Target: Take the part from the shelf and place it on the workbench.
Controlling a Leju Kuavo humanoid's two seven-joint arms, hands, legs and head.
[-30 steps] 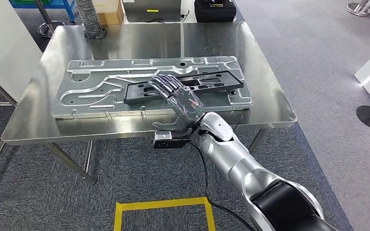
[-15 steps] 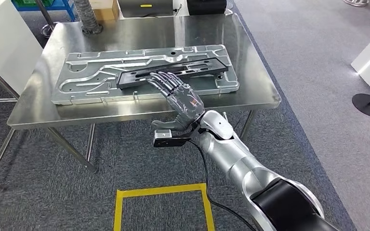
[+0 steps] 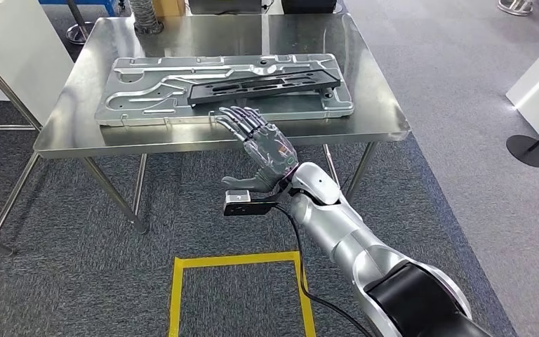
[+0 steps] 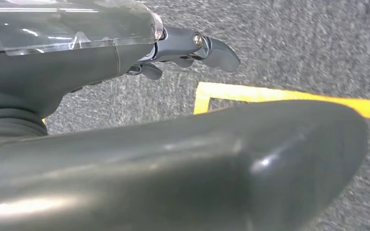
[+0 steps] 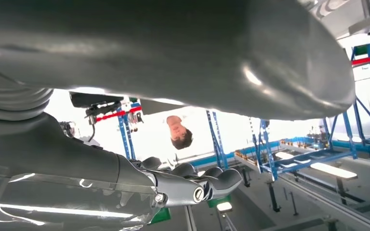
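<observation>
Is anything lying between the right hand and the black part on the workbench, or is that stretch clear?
Nothing visible does. The right hand hovers open-palmed at the near edge of the steel workbench. The black part already lies on the large metal plate there, with only bare plate and tabletop between them.

Your head view lists: steel workbench [image 3: 77, 133]; silver panel [image 3: 140, 105] flat on it; black part [image 3: 263, 84] lying on the panel; right hand [image 3: 267, 151] raised near the bench's front edge, fingers spread, holding nothing; yellow floor tape [image 3: 235, 261].
</observation>
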